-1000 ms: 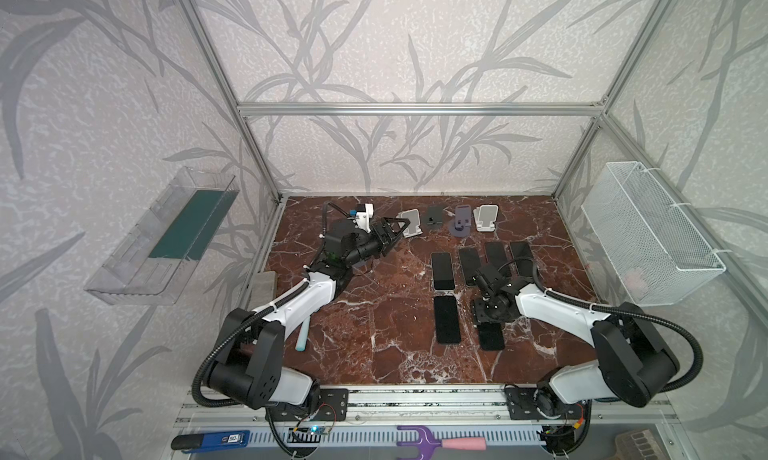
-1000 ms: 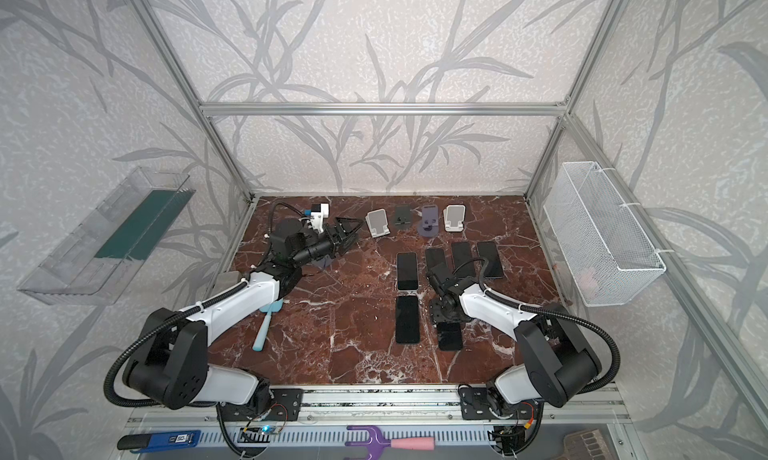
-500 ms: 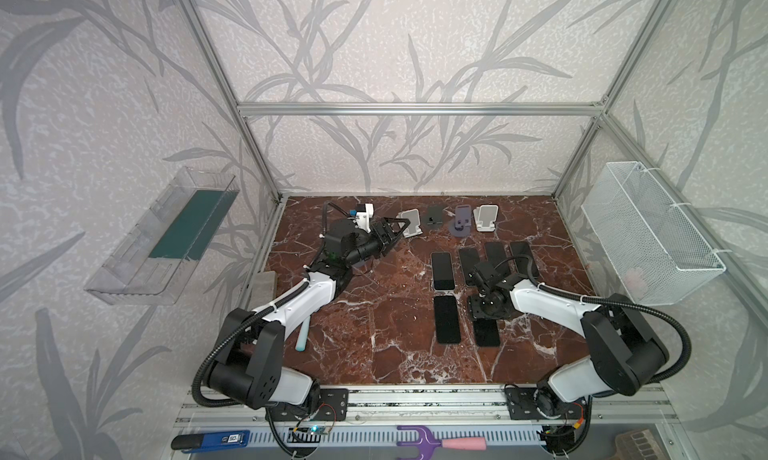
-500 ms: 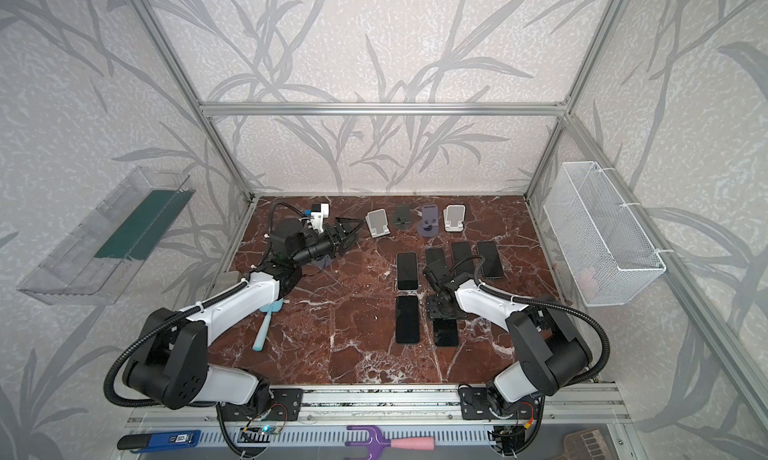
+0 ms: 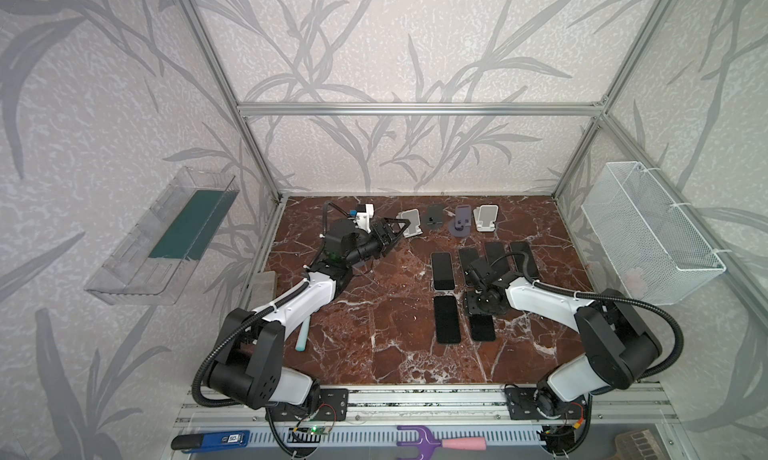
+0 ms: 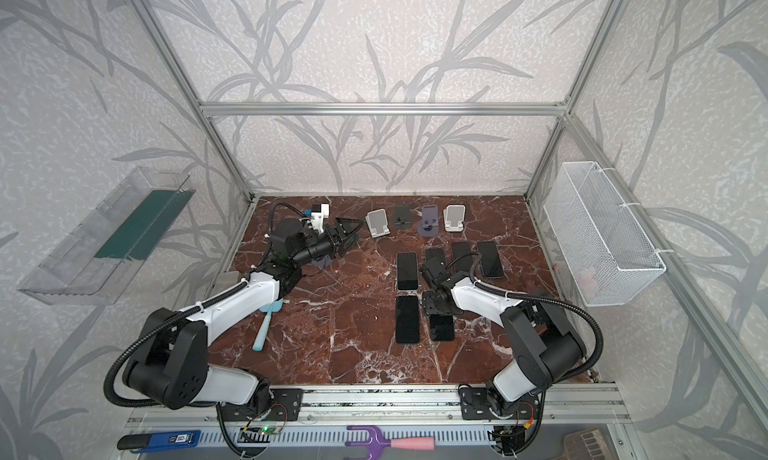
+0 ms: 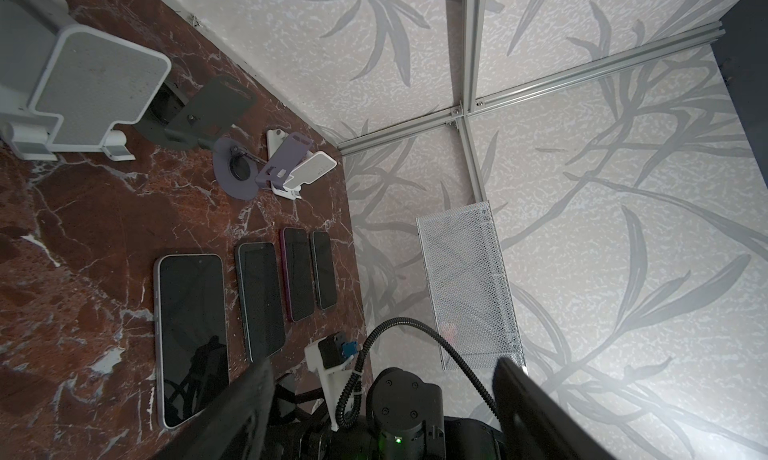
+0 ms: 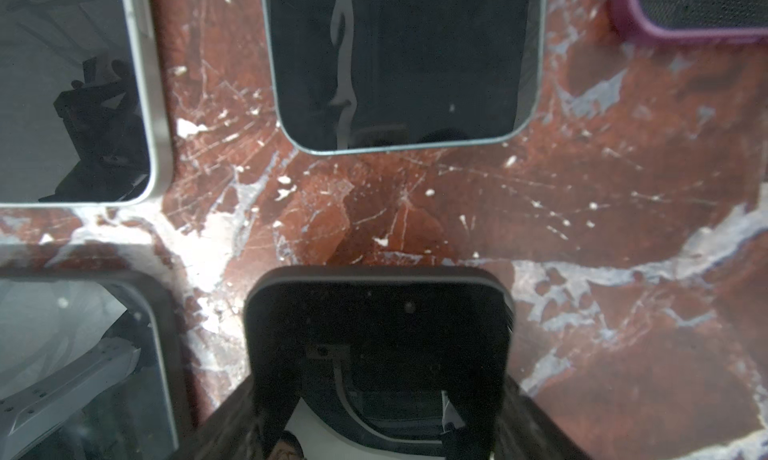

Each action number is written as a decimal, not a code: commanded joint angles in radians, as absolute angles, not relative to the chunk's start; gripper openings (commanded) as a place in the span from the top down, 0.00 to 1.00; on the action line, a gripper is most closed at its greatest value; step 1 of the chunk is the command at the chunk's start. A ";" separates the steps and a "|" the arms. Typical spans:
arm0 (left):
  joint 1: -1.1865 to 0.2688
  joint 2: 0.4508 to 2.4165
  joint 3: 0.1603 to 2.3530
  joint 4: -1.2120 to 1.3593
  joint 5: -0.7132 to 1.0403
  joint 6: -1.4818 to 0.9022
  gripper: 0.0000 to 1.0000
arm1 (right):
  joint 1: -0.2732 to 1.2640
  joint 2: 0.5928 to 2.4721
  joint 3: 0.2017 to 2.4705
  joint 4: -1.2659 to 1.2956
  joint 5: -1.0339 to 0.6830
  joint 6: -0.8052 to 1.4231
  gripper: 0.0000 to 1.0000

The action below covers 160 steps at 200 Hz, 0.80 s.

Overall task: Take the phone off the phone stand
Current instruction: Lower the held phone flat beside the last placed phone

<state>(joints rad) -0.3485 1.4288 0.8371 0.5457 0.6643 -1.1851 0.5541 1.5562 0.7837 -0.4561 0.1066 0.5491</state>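
Note:
Several phone stands line the back of the table, all bare: grey-white point(image 5: 411, 223), dark grey point(image 5: 434, 216), purple point(image 5: 462, 221) and white point(image 5: 486, 218). Several phones lie flat on the marble. My right gripper point(image 5: 484, 308) point(image 8: 379, 383) points down over the far end of a black phone point(image 5: 482, 329) point(image 8: 378, 325) in the front row. Its fingers sit flush against both long edges, and the phone rests on the table. My left gripper point(image 5: 399, 229) point(image 7: 380, 364) hangs open and empty beside the grey-white stand point(image 7: 91, 83).
Beside the black phone lies another black phone point(image 5: 446, 318); a light-edged one point(image 5: 441, 270) and three more point(image 5: 496, 254) lie behind. A teal brush point(image 5: 302, 333) and a grey block point(image 5: 262, 281) sit at the left. A wire basket point(image 5: 648, 233) hangs on the right wall.
My right gripper has slid the black phone toward the back of the table and a little to the left. The left arm has not moved.

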 commanded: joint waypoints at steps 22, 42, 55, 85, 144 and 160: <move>-0.349 1.418 0.867 0.558 0.682 -1.177 0.17 | 0.560 1.625 0.789 -0.443 0.092 0.535 0.23; -0.350 1.419 0.868 0.553 0.681 -1.172 0.17 | 0.559 1.635 0.791 -0.444 0.087 0.532 0.22; -0.350 1.422 0.869 0.552 0.684 -1.172 0.17 | 0.559 1.635 0.791 -0.447 0.093 0.526 0.22; -0.351 1.424 0.868 0.550 0.681 -1.173 0.17 | 0.559 1.625 0.778 -0.443 0.086 0.529 0.22; -0.350 1.423 0.869 0.553 0.684 -1.175 0.16 | 0.559 1.612 0.770 -0.441 0.071 0.536 0.21; -0.350 1.421 0.869 0.554 0.681 -1.174 0.16 | 0.551 1.585 0.779 -0.464 0.071 0.518 0.19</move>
<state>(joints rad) -0.3485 1.4288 0.8371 0.5423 0.6643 -1.1786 0.5545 1.5837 0.8082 -0.4297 0.1120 0.5293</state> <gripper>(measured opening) 0.835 0.800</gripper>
